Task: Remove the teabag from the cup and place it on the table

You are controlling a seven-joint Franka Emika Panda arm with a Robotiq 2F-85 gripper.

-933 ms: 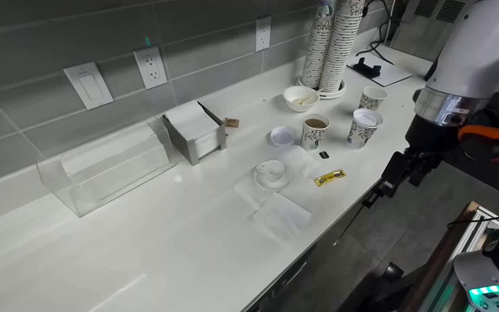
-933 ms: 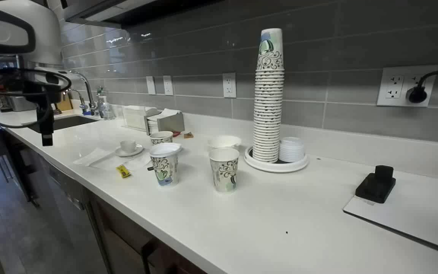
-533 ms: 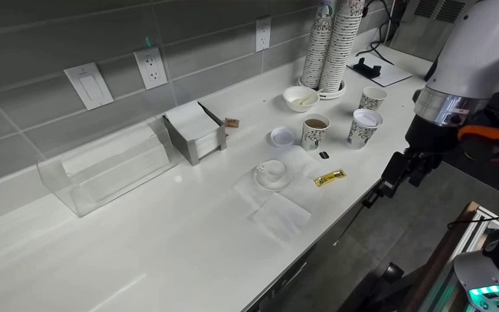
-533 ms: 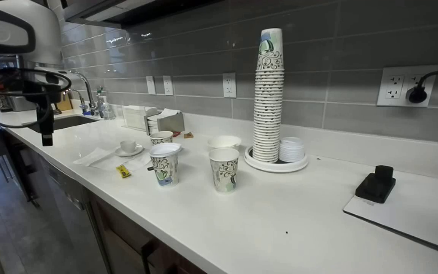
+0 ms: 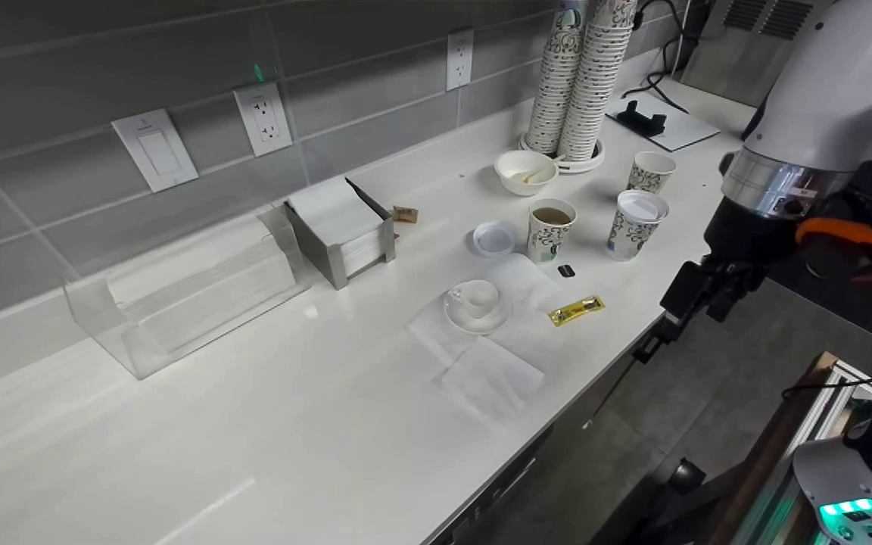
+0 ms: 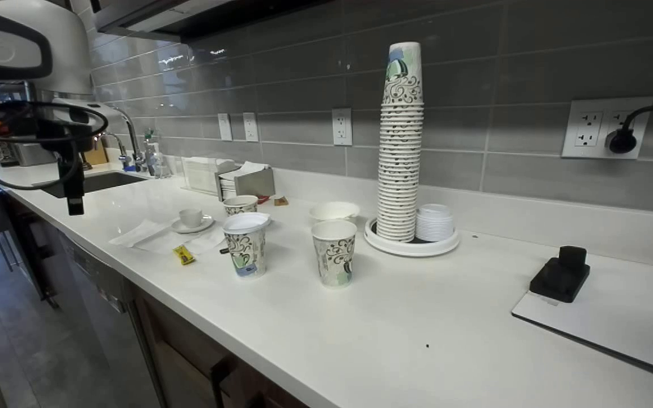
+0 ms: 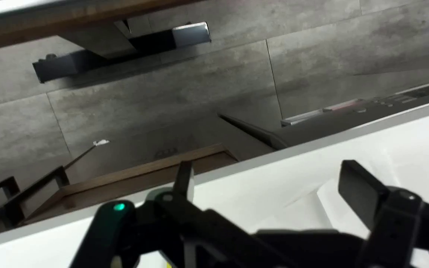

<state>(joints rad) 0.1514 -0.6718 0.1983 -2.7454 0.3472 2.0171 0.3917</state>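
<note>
The cup [image 5: 546, 241] is a patterned pale paper cup with brown liquid inside, standing upright on the white table [image 5: 292, 424]. In an exterior view, only its upper part [image 6: 240, 208] shows behind the lidded cup. The teabag itself is not visible; the inside of the cup below the liquid is hidden. A small black tag [image 5: 566, 270] lies on the table beside the cup. My gripper [image 5: 644, 352] is at the table's front edge, apart from the cup. In the wrist view, my gripper [image 7: 266, 182] is open with nothing between its fingers.
A lidded paper cup [image 5: 631, 231], a plain patterned cup [image 5: 649, 175] and a white bowl [image 5: 519, 185] stand near the cup. A yellow packet [image 5: 576, 310], a white lid [image 5: 493, 238] and a small cup on a saucer [image 5: 478, 299] are nearer. Cup stacks [image 6: 400, 170] stand behind.
The arm and gripper have shifted very slightly, a little rightward and up in an exterior view. The cup and everything on the table stay in place.
</note>
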